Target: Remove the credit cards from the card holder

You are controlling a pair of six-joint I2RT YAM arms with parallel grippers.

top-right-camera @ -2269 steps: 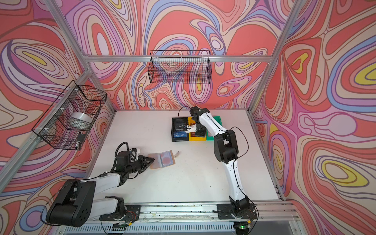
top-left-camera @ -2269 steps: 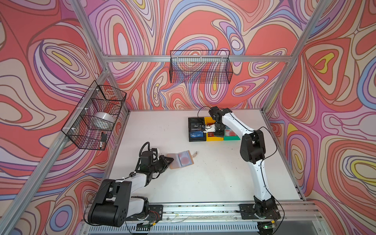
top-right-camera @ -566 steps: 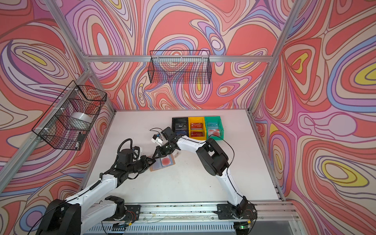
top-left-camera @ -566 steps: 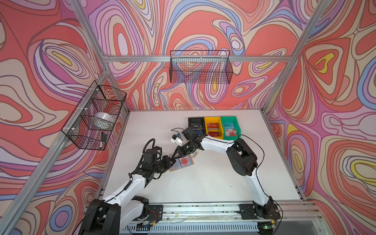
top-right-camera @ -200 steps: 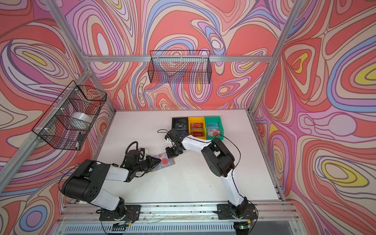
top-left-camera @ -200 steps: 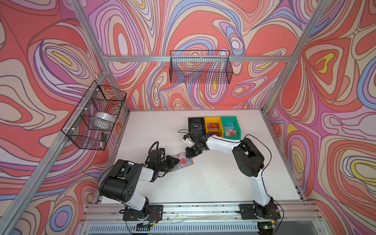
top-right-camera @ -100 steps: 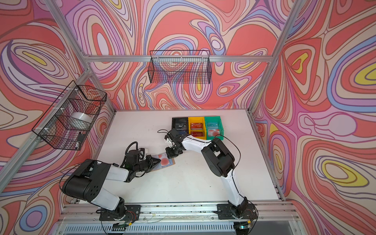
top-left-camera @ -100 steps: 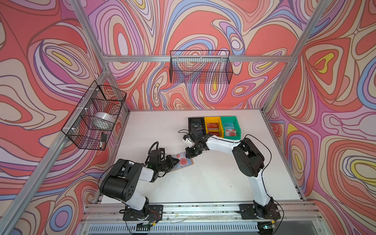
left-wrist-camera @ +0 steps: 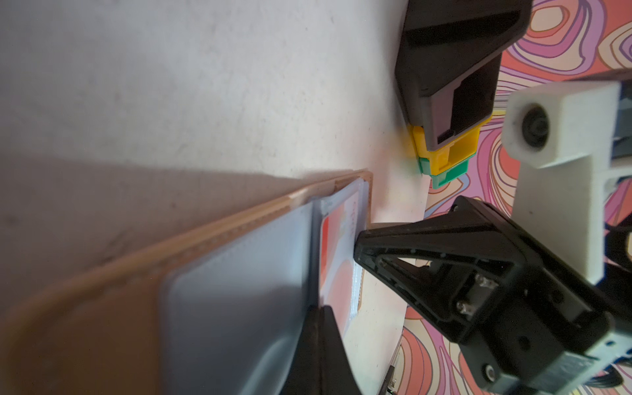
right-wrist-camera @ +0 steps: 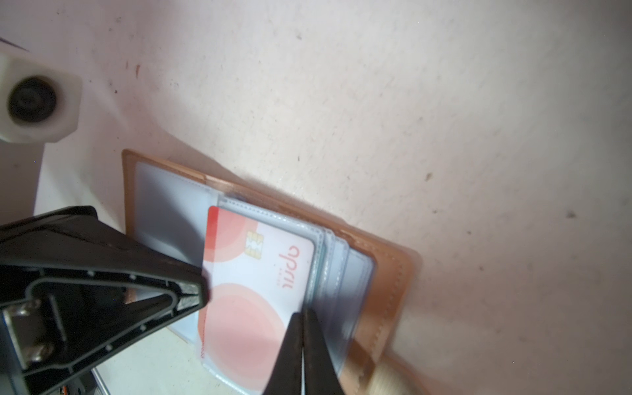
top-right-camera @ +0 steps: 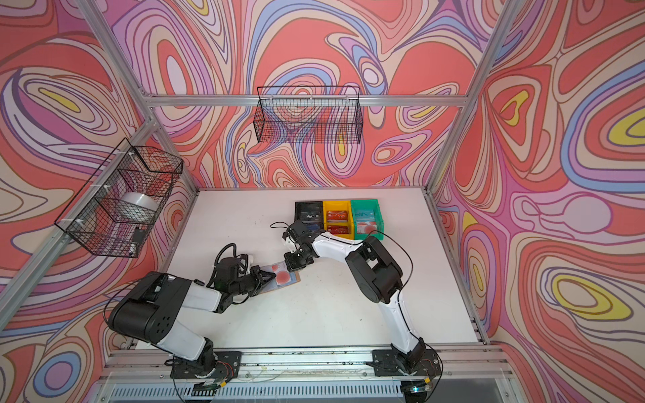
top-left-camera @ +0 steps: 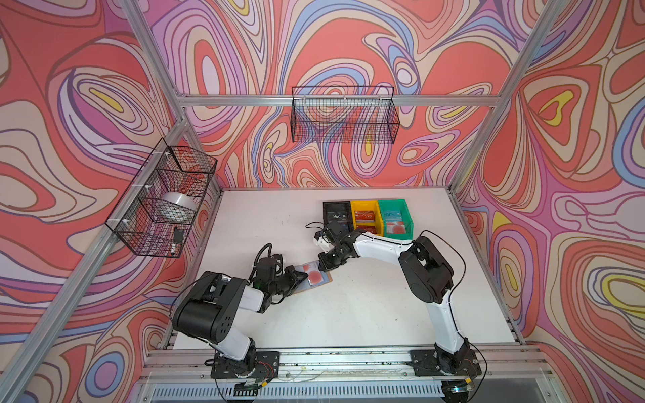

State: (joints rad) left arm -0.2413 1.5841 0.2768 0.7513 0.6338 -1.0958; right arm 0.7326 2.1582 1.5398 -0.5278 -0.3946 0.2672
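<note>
card holder (top-left-camera: 314, 285): open on table (top-left-camera: 349, 314), centre frame.
left gripper (top-left-camera: 304, 276): clenched on credit card (right-wrist-camera: 253, 273) edge.
right gripper (top-left-camera: 323, 268): clenched at holder's sleeve edge.

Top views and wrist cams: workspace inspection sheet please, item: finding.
Surface: white table, scuffed.
Job's things: card holder open flat on the table; credit card, pale with red circles, in a clear sleeve.
Clutter: black bin, yellow bin, green bin in a row at the back, cards in each.
Grippers: left gripper shut at the card's spine-side end, card or sleeve unclear; right gripper shut on the holder's outer sleeve edge.
Cables: black cable loops at each wrist, off the holder.
Surroundings: wire basket on back wall; side basket on left wall holds a pale round object.
</note>
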